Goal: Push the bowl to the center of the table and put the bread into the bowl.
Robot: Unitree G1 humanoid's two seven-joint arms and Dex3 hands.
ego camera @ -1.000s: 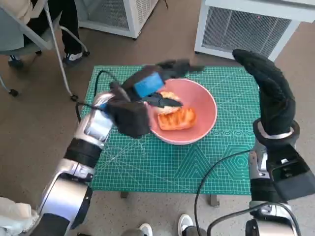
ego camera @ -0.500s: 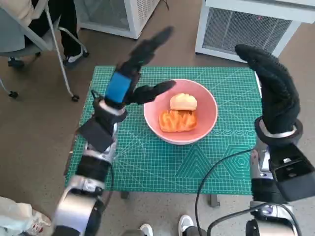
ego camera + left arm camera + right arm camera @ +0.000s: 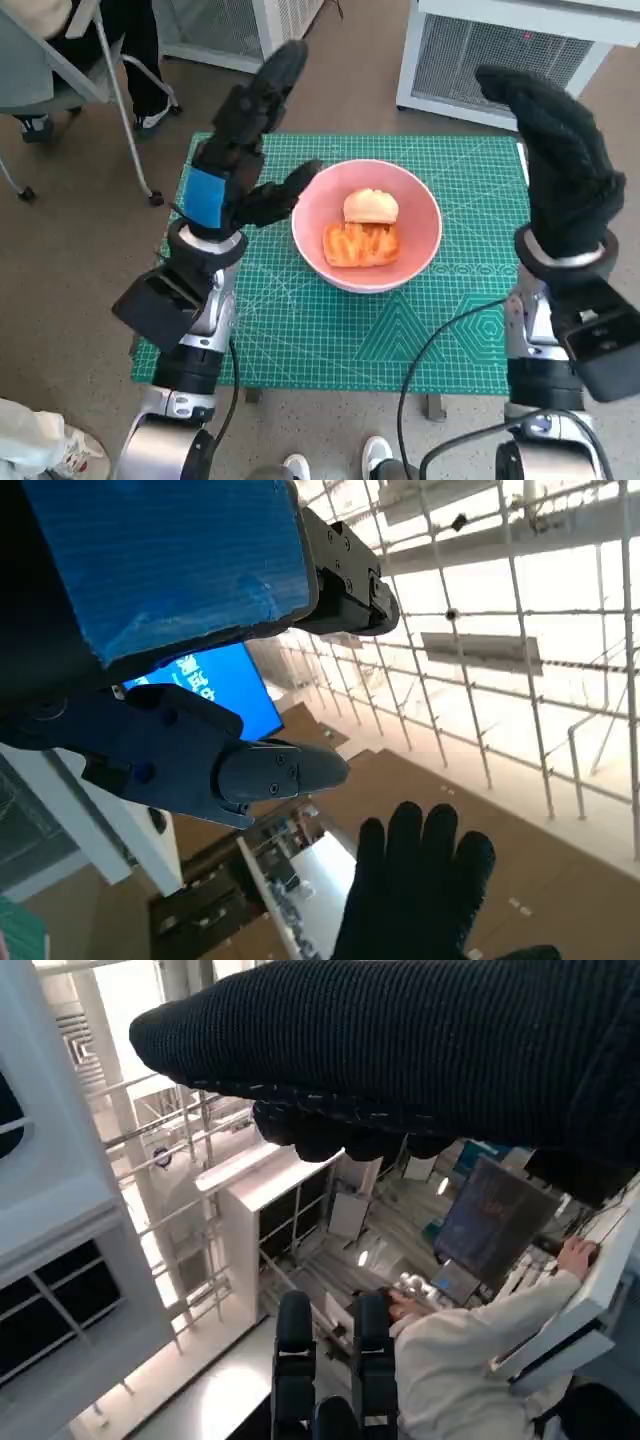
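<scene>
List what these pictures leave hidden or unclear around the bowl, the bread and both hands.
- Head view: the pink bowl's underside and the mat beneath it are hidden by the bowl.
- Head view: the bread pieces' undersides lie against the bowl.
- Both wrist views point up at the room, the left one showing just a corner of the table.
- Right hand: palm side faces away; the right wrist view shows the glove's fingers and the room.
- Left hand: nothing visibly held.

Lab: green cutting mat (image 3: pixel 300 330) on table, white equipment cabinets (image 3: pixel 510 50).

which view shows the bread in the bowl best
The head view: the bread lies in plain sight inside the pink bowl, a round roll behind a flat orange piece, seen from above. Neither wrist view shows the bread or bowl; both point up at the room.
</scene>
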